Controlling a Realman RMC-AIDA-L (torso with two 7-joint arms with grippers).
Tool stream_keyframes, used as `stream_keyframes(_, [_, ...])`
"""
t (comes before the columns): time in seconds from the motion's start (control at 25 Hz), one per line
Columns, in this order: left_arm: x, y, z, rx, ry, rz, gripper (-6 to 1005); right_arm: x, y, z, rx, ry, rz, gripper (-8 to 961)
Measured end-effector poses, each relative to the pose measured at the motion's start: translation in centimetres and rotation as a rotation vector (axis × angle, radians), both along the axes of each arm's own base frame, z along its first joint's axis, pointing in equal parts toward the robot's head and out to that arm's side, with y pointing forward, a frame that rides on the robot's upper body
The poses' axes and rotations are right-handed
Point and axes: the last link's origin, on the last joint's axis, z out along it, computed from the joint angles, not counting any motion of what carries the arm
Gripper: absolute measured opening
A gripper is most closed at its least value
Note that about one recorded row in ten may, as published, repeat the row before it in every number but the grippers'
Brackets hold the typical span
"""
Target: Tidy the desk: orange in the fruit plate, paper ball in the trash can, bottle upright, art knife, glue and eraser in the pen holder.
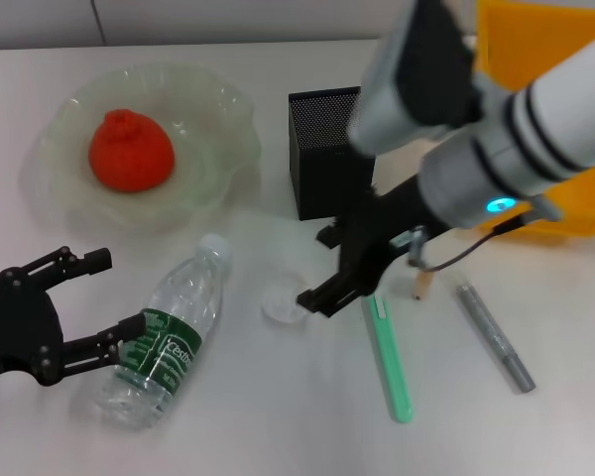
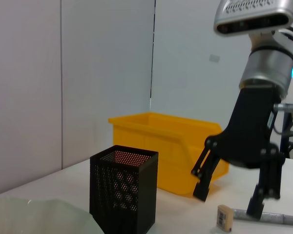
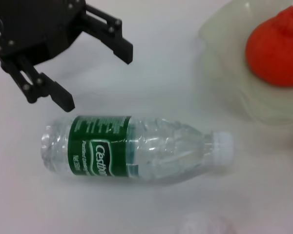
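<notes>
A clear bottle with a green label point(image 1: 169, 342) lies on its side at the front left; it also shows in the right wrist view point(image 3: 132, 153). My left gripper point(image 1: 122, 291) is open beside its base, one finger above the bottle, also seen in the right wrist view point(image 3: 95, 78). The orange point(image 1: 129, 151) sits in the glass fruit plate point(image 1: 213, 119). My right gripper point(image 1: 322, 268) is open and empty, low over the table between the black mesh pen holder point(image 1: 322, 149) and the green art knife point(image 1: 389, 357). The eraser point(image 1: 421, 283) and the grey glue stick point(image 1: 494, 337) lie to its right.
A yellow bin point(image 1: 565, 119) stands at the back right, behind the right arm. A small whitish crumpled ball point(image 1: 283, 300) lies between the bottle cap and the right gripper. The left wrist view shows the pen holder point(image 2: 123, 190), eraser point(image 2: 224, 217) and right gripper point(image 2: 229, 200).
</notes>
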Motion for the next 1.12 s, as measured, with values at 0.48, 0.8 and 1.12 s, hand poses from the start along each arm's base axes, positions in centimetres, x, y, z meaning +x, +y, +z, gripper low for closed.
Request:
stream_keyframes(0.48, [-0.2, 0.1, -0.1, 0.005, 0.009, 0.011, 838, 0.7, 1.0, -4.2, 0.005, -0.073, 0.0, 815])
stream_keyframes(0.8, [-0.3, 0.2, -0.1, 0.011, 0.018, 0.015, 837, 1.0, 1.1, -4.5, 0.001, -0.063, -0.028, 582])
stream_keyframes(1.12, [-0.3, 0.3, -0.1, 0.017, 0.021, 0.013, 836, 0.7, 0.7, -3.8, 0.004, -0.026, -0.029, 346])
